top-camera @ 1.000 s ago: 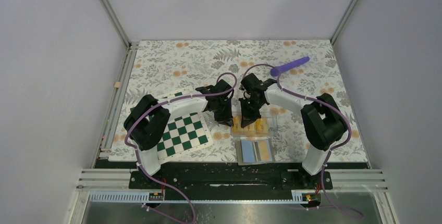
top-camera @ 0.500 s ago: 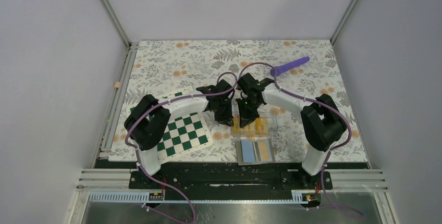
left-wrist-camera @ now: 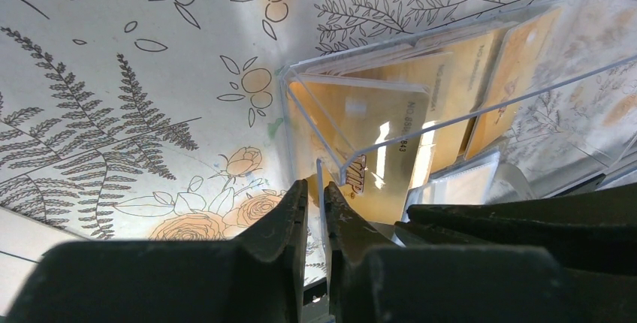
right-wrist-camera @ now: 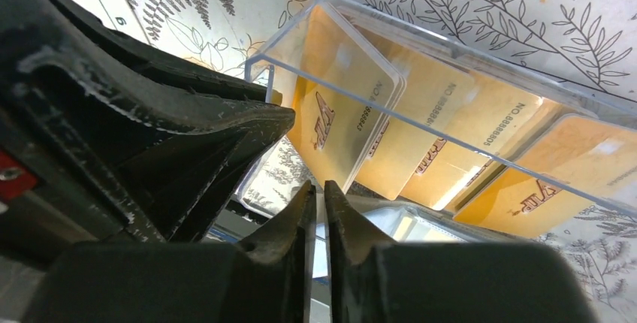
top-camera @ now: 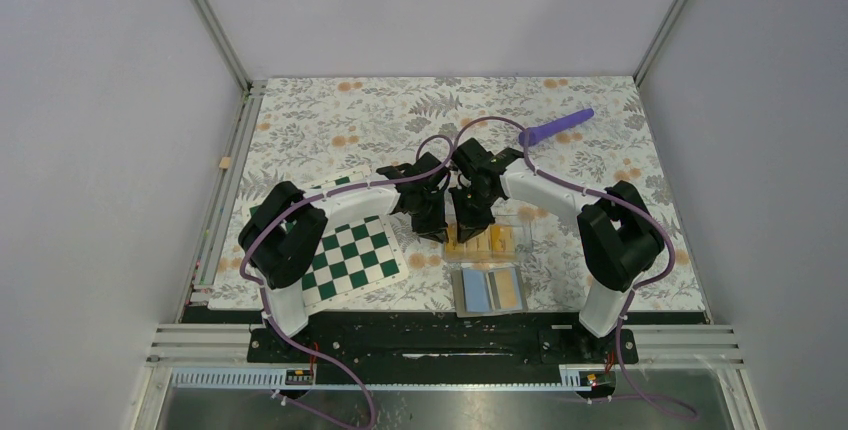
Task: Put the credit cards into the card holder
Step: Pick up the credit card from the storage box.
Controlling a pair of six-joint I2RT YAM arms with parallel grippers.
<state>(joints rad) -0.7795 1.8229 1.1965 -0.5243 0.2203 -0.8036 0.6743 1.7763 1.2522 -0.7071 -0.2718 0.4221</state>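
Note:
Several orange-yellow credit cards lean in a row inside a clear plastic box in the middle of the table. The grey card holder lies open just in front of it, showing a blue and a yellow pocket. My left gripper is shut on the box's thin clear wall at its left end. My right gripper hangs right beside it, tips at the lower edge of the front card. Only a thin slit shows between its fingers, and what lies in the slit is unclear.
A green and white chessboard lies to the left under the left arm. A purple rod rests at the back right. Both grippers crowd the box's left end. Grey walls enclose the flowered mat.
My right gripper has shifted slightly left, closer to the left gripper above the box's left end. The left arm, the box and the card holder have stayed put.

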